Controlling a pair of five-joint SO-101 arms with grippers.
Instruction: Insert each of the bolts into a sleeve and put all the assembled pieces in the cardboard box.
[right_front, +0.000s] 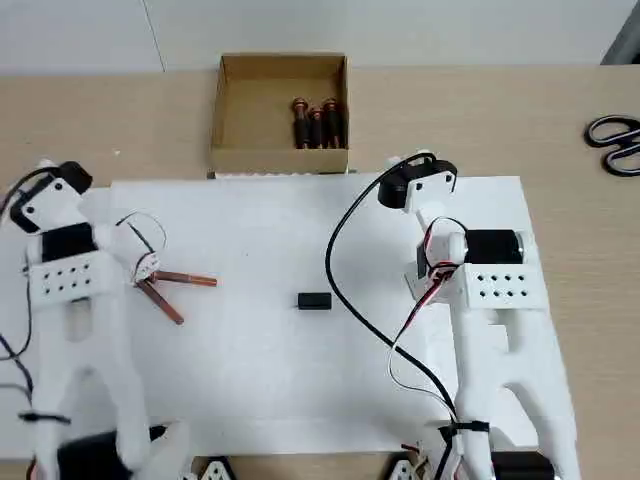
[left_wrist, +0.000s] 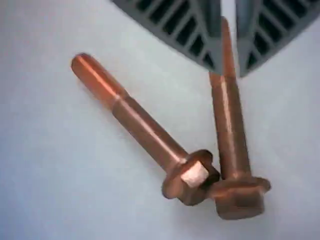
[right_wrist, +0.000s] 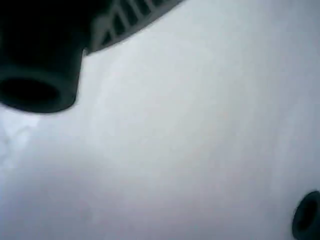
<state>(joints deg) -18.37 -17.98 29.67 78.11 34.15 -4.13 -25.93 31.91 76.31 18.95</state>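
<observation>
- Three finished pieces (right_front: 316, 122) lie in the cardboard box (right_front: 250, 115), against its right wall. Two bolts and two sleeves remain, so I judge the fourth assembly to be just starting.
- The left gripper (left_wrist: 227, 70) is closed narrowly above the plain end of one bolt (left_wrist: 231, 135). That bolt's head touches the head of the second bolt (left_wrist: 142, 127). Both lie near the left edge of the white board (right_front: 250, 390).
- The right gripper (right_wrist: 75, 35) appears to be clamped on a sleeve (right_wrist: 37, 85).
- The next move calls for gripping that bolt and lifting it clear of its neighbour. The shaft must then line up squarely with the sleeve's hole.
- The high view gives the box, both arms and the spare sleeve (right_front: 314, 300) at the board's middle.
- The left wrist view adds the fingers above the bolt and the touching heads.
- The right wrist view adds the held sleeve's open mouth.
</observation>
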